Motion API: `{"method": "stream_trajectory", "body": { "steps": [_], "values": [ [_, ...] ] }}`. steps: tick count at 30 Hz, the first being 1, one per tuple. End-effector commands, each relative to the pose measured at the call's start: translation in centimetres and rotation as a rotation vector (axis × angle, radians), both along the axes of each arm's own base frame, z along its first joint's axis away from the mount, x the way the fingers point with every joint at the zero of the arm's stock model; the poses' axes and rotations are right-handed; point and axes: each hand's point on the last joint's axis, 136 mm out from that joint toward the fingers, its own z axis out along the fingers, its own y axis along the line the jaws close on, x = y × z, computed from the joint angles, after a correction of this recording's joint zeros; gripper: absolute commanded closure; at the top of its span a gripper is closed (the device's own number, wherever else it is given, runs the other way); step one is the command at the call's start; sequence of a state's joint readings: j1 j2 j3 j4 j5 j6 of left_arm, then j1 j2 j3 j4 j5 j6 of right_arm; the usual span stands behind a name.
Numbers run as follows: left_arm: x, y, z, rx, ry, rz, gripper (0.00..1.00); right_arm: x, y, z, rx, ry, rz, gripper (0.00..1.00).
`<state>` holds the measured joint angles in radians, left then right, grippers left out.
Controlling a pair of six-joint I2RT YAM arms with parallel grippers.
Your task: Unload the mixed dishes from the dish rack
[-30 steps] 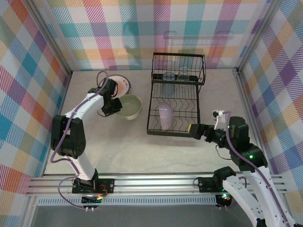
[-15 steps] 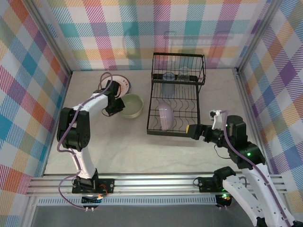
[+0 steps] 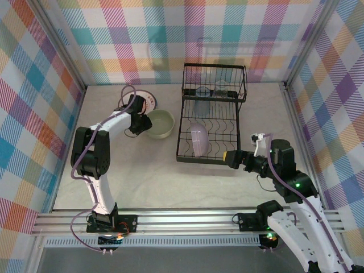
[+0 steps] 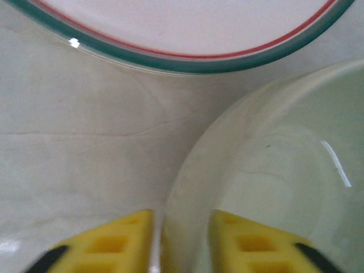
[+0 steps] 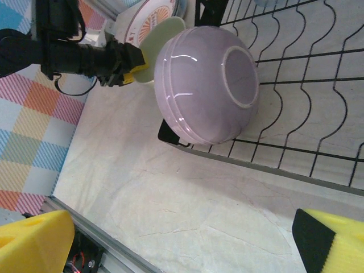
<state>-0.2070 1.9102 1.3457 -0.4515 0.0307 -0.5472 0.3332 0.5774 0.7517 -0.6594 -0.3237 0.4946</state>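
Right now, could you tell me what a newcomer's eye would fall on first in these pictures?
The black wire dish rack at the back middle of the table stands out, with a lavender bowl propped on edge in its lower tray. To its left, a pale green bowl sits on the table beside a sunburst plate, the left gripper straddling the bowl's rim. The right gripper hangs open by the rack's near right corner.

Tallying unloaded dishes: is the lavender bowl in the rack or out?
In: lavender bowl stands on edge in the black wire rack's lower tray.
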Motion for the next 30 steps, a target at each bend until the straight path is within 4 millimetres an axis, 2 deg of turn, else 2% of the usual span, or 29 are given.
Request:
{"method": "stream_trajectory", "body": {
  "steps": [1,4,7,10,12,16,20,23,24,27,30],
  "values": [
    [1.1,-0.4,2.6,-0.053,-0.077,0.008,0.53,0.4,-1.1,-0.2,-0.032,0.015,-0.071,0.01],
    [0.4,0.2,4.3,-0.042,-0.11,0.022,0.33,0.5,-1.5,-0.2,-0.045,0.023,-0.094,0.01],
    [-0.6,0.8,6.6,-0.032,-0.164,0.039,0.23,0.7,-1.4,-0.1,-0.047,0.029,-0.09,0.01],
    [-2.7,1.3,8.4,-0.047,-0.21,0.062,0.19,0.9,-1.1,0.1,-0.041,0.042,-0.081,0.01],
    [-4.5,0.9,8.9,-0.071,-0.224,0.047,0.18,1.0,-1.0,0.2,-0.038,0.046,-0.079,0.01],
    [-9.0,-1.0,9.6,-0.119,-0.247,-0.037,0.17,1.6,-1.0,0.3,-0.062,0.049,-0.082,0.01],
    [-12.8,-3.7,8.7,-0.134,-0.23,-0.149,0.25,2.7,-0.3,0.0,-0.083,0.075,-0.061,0.01],
    [-14.4,-5.1,7.7,-0.121,-0.211,-0.213,0.4,3.8,0.9,-0.1,-0.111,0.074,-0.03,0.01],
    [-14.6,-5.4,7.4,-0.113,-0.202,-0.227,0.43,4.1,1.3,-0.2,-0.128,0.075,-0.022,0.01],
    [-14.6,-5.8,5.9,-0.102,-0.171,-0.243,0.61,5.2,2.8,-0.3,-0.196,0.075,0.019,0.01],
    [-13.8,-6.9,4.9,-0.121,-0.157,-0.261,0.79,6.2,3.8,-0.3,-0.262,0.067,0.036,0.01]
  ]
}}
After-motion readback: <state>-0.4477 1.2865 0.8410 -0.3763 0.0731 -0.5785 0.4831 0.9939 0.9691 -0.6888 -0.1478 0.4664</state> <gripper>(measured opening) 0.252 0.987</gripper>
